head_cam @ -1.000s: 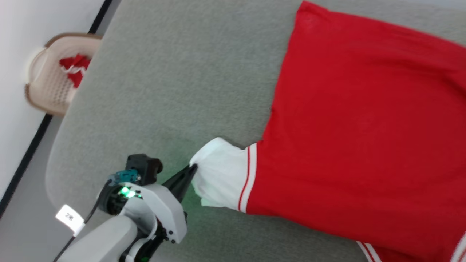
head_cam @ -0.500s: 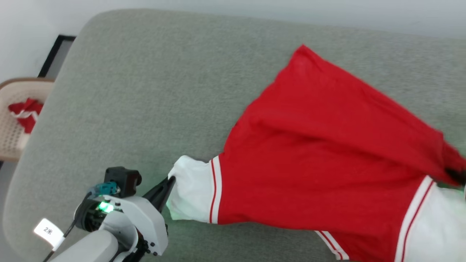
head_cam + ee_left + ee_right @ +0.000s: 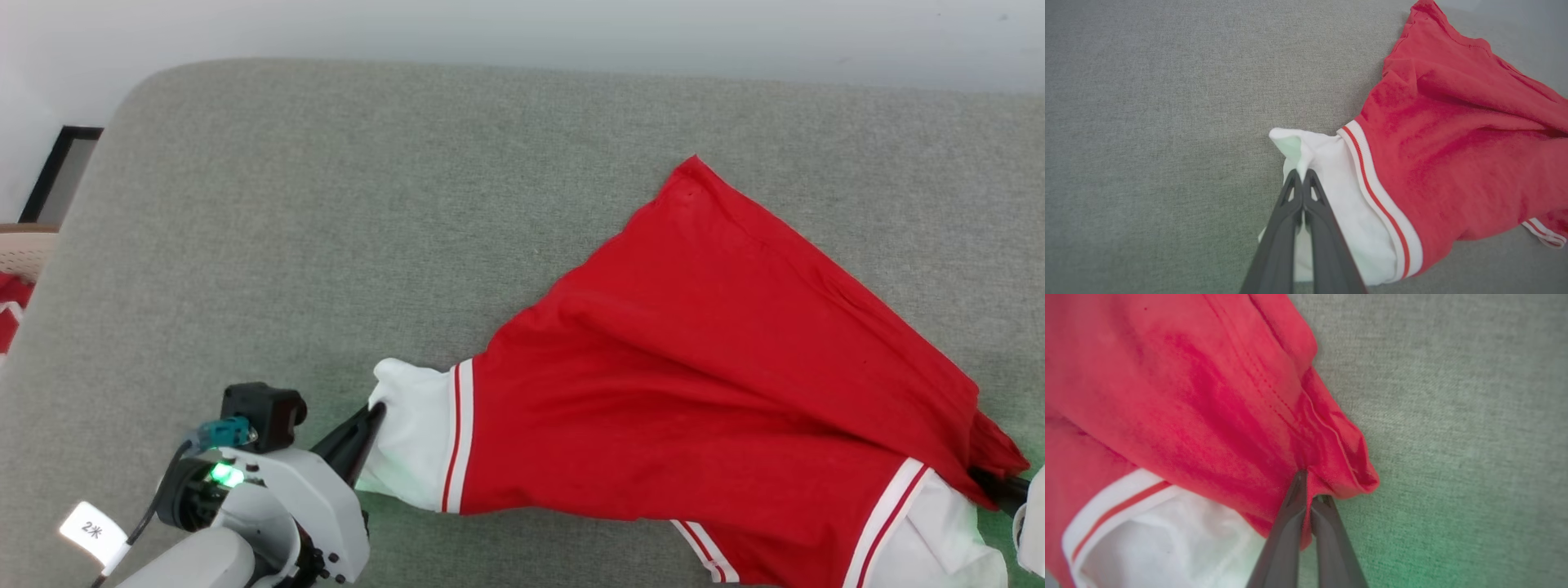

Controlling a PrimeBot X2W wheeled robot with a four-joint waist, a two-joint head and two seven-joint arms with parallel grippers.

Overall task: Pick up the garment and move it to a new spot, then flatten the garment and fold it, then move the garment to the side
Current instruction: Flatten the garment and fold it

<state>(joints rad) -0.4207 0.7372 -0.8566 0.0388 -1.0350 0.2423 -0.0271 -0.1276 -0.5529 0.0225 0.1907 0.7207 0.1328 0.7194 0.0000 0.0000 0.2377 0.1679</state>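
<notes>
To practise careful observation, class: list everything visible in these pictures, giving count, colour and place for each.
garment: one, bright red with white sleeve ends, on the pad, held by both pincers
pad: one, grey, under the garment
basket: one, beige, head view's left edge
small cloth: one, red and white, in the basket
label: one, white, on the left arm's cable
left pincer: one, dark, shut on a white sleeve end
right pincer: one, dark, shut on red fabric at the garment's right
</notes>
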